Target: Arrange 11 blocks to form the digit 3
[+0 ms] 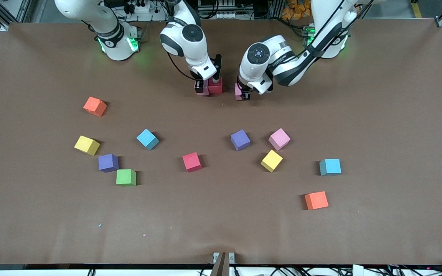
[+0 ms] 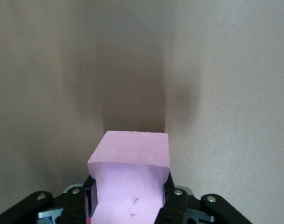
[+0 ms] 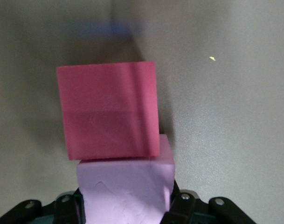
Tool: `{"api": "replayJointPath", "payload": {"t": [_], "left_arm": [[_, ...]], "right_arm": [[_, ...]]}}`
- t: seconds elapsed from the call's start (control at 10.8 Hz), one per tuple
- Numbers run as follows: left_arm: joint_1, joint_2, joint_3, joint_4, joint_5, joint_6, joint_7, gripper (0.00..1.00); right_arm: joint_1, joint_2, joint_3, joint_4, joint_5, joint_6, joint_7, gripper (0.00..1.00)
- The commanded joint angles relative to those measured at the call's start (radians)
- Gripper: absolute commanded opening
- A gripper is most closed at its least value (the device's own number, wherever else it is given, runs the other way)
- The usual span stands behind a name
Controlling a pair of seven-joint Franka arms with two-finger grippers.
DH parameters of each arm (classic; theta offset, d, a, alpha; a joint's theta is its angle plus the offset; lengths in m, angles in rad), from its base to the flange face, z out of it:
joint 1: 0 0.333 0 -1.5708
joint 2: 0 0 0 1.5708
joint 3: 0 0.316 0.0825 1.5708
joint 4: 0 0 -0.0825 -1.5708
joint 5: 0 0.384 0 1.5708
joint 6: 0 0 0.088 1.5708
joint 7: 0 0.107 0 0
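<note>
Clamping pink block, right gripper down at table, pink touching red block square-on, matte foam faces flush. Left gripper toward left arm's end, fingers pinching second pink block, near first pair, small gap between. Remaining loose cubes scattered nearer camera, variously rotated, no row formed.

No text, label, brand, number or sign can be read in any view.
</note>
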Motion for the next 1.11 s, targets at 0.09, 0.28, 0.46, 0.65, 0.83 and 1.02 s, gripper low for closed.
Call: {"api": "replayJointPath", "payload": {"t": [0.09, 0.28, 0.46, 0.65, 0.83, 1.02], "left_arm": [[-0.024, 0.025, -0.006, 0.011, -0.02, 0.018, -0.003, 0.0], [-0.029, 0.033, -0.008, 0.018, -0.02, 0.018, -0.003, 0.0], [-0.04, 0.033, -0.008, 0.021, -0.02, 0.018, -0.003, 0.0], [-0.05, 0.039, -0.01, 0.023, -0.02, 0.033, -0.003, 0.0], [-0.058, 0.046, -0.01, 0.023, -0.02, 0.045, -0.003, 0.0], [-0.07, 0.065, -0.01, 0.037, -0.02, 0.053, -0.001, 0.0]], "right_arm": [[0.024, 0.012, -0.005, 0.013, 0.015, -0.021, 0.033, 0.13], [0.031, 0.012, -0.005, 0.013, 0.015, -0.034, 0.036, 0.13], [0.034, 0.01, -0.005, 0.019, 0.013, -0.035, 0.029, 0.92], [0.031, -0.016, -0.005, 0.02, 0.013, -0.038, 0.024, 1.0], [0.025, -0.078, -0.006, 0.02, 0.015, -0.133, 0.035, 1.0], [-0.011, -0.167, -0.01, 0.02, 0.015, -0.251, 0.035, 1.0]]}}
